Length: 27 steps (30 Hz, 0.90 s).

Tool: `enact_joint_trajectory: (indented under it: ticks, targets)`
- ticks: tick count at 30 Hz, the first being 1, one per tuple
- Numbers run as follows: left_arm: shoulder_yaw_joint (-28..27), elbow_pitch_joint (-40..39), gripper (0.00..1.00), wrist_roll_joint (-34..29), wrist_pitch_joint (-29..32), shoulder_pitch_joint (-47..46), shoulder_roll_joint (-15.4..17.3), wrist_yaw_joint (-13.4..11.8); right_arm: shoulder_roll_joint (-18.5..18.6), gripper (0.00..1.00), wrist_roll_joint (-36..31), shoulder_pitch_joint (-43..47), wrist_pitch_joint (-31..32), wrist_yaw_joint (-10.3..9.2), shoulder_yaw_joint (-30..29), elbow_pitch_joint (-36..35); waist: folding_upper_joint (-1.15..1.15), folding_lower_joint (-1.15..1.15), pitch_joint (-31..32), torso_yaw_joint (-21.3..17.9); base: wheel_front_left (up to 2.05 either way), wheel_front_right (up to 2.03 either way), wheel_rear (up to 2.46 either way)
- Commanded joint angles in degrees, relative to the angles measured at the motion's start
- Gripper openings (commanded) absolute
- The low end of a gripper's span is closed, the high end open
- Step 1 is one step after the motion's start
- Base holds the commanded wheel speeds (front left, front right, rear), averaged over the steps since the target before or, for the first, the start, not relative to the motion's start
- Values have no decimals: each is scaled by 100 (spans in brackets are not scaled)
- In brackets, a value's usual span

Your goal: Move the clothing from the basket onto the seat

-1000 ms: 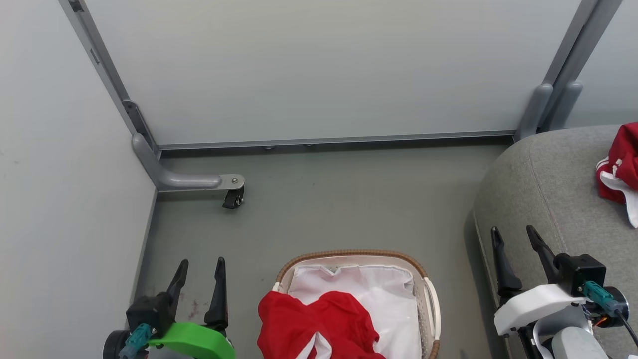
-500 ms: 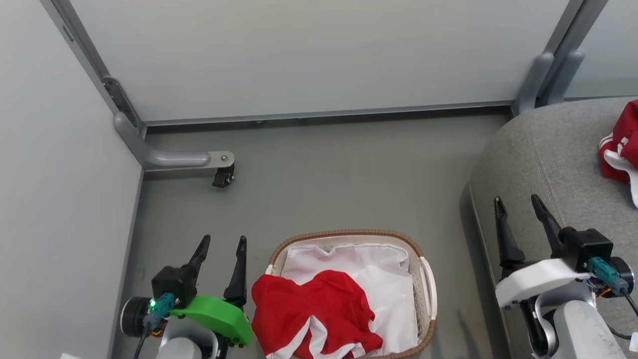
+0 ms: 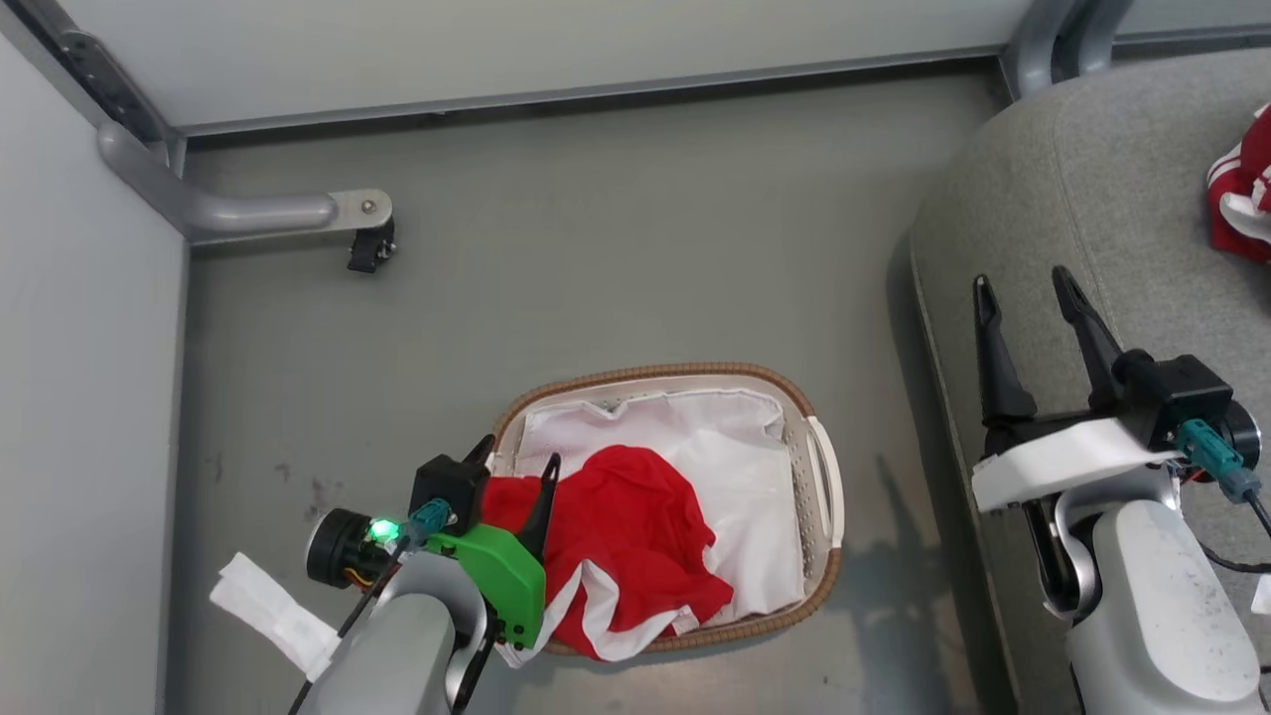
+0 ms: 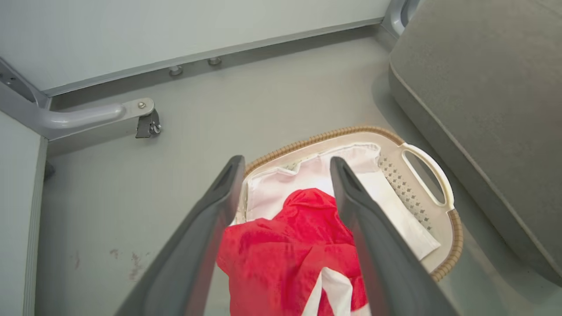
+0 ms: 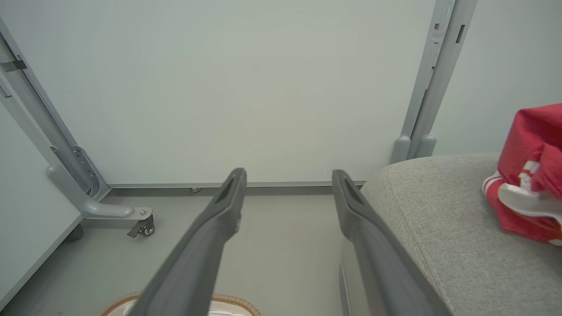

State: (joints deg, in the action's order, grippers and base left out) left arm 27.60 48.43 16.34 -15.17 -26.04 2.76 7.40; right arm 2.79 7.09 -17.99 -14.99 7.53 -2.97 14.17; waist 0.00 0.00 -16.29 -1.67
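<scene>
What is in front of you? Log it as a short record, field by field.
basket: on the floor, beside the seat
clothing: red piece in basket, draped over its near rim
white cloth: in basket, under clothing
red garment: on seat, far right
left claw: open, above clothing at basket's left side; contact unclear
right claw: open, holding nothing, over seat's edge

The robot's left gripper (image 3: 519, 452), mounted behind a green wrist cover (image 3: 492, 581), angles downward with its two dark fingers spread apart and empty. Its right gripper (image 3: 1021, 278), behind a white wrist cover (image 3: 1053, 462), points forward, fingers likewise parted, holding nothing
</scene>
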Motion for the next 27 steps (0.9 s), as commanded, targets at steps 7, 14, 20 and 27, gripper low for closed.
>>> enact_joint_trajectory:
  ticks: [7, 14, 20, 27]
  targets:
    - [912, 782, 100, 330, 185, -488, 29, 13, 19, 100, 108, -383, -29, -8, 144, -124, 0, 0, -983, -651, 0, 0, 0]
    - [1317, 1343, 100, 608, 310, -779, 30, -22, 18, 100, 217, -629, -29, -8, 316, -233, 0, 0, -1462, -993, 0, 0, 0]
    - [1355, 1698, 100, 839, 344, -1005, 30, -193, 17, 100, 327, -814, -30, -8, 420, -237, 0, 0, -1849, -1203, 0, 0, 0]
    - [1517, 2060, 100, 889, 446, -1217, 31, -360, 17, 100, 432, -985, -30, -8, 519, -248, 0, 0, -2191, -1314, 0, 0, 0]
